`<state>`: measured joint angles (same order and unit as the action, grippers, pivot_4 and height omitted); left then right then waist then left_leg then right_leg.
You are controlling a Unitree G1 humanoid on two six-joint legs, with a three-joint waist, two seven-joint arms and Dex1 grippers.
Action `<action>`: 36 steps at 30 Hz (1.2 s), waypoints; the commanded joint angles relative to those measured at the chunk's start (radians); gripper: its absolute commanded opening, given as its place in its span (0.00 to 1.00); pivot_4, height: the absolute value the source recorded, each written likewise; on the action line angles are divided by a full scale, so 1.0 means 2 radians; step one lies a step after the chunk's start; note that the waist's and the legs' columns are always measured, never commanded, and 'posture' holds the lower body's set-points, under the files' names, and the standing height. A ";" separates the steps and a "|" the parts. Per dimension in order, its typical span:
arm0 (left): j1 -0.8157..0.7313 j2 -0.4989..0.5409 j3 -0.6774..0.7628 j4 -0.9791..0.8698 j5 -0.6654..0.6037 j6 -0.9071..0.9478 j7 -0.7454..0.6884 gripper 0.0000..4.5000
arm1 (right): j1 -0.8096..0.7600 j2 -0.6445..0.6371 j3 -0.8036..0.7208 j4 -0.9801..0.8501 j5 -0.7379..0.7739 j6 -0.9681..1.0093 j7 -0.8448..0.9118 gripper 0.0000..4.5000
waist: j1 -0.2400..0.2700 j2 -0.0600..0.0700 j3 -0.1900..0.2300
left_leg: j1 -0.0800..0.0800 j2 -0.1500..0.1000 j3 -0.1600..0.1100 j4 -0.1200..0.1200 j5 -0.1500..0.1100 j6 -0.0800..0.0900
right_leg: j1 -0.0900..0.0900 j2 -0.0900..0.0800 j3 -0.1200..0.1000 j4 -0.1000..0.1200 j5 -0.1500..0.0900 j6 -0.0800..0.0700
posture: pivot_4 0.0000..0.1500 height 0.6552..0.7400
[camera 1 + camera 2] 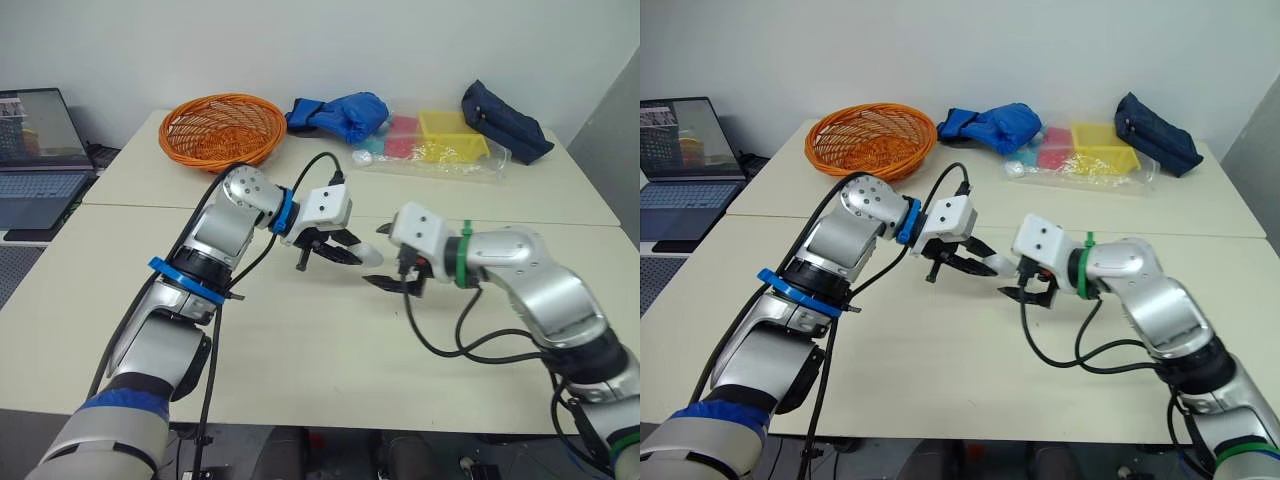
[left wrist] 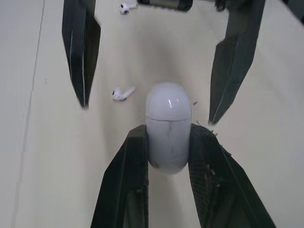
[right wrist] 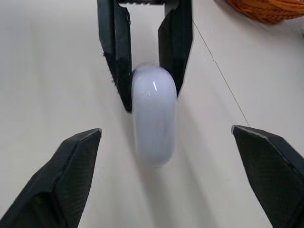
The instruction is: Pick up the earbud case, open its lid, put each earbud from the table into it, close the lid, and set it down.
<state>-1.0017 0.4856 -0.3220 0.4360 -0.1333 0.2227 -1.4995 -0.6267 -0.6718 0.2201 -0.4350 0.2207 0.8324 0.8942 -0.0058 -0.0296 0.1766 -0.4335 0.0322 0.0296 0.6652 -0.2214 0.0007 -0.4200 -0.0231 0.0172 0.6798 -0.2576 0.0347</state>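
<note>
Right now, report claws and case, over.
Left claw shut on case, lid closed. Right claw open, facing case, not touching. Two earbuds on table. Path clear.

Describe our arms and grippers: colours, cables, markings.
Both are rounded silver-grey shells. The left arm has blue rings at wrist and forearm, black cable alongside; the right arm a green wrist ring, black cable looping below. Each ends in a white boxy housing; left gripper and right gripper each have two black tapered fingers.
</note>
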 commanded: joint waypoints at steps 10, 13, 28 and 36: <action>0.054 0.002 0.134 -0.109 -0.211 0.325 0.044 0.17 | -0.010 0.024 -0.195 -0.082 0.210 0.133 -0.055 0.98 | -0.006 0.000 0.000 | 0.001 0.001 -0.001 0.000 0.000 0.000 | 0.000 0.000 0.000 0.001 0.000 0.000 | 1.00 1.00; 0.061 -0.003 0.134 -0.125 -0.213 0.328 0.068 0.17 | -0.023 0.019 -0.180 -0.073 0.210 0.129 -0.066 0.98 | -0.006 0.000 0.000 | 0.001 0.000 0.000 0.000 0.000 0.000 | 0.000 0.000 0.000 0.001 0.000 0.000 | 1.00 1.00; 0.073 -0.003 0.119 -0.167 -0.231 0.330 0.092 0.17 | -0.041 -0.015 -0.113 -0.027 0.175 0.095 -0.091 0.98 | -0.008 0.000 0.000 | 0.001 0.000 0.000 0.000 0.000 0.000 | 0.000 0.000 0.000 0.000 0.000 0.000 | 1.00 1.00; 0.080 0.004 0.110 -0.170 -0.231 0.319 0.086 0.17 | -0.048 -0.008 -0.127 -0.022 0.190 0.113 -0.105 0.98 | -0.009 0.000 0.000 | 0.000 0.000 0.000 0.000 0.000 0.000 | 0.000 0.000 0.001 0.000 0.000 0.000 | 1.00 1.00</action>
<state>-0.8355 0.4903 -0.0994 0.1453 -0.5729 0.8798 -1.3010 -0.6980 -0.6871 0.0108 -0.4748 0.5964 1.0556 0.7115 -0.0237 -0.0295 0.1765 -0.4325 0.0326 0.0298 0.6648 -0.2210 0.0007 -0.4197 -0.0230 0.0183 0.6800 -0.2575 0.0344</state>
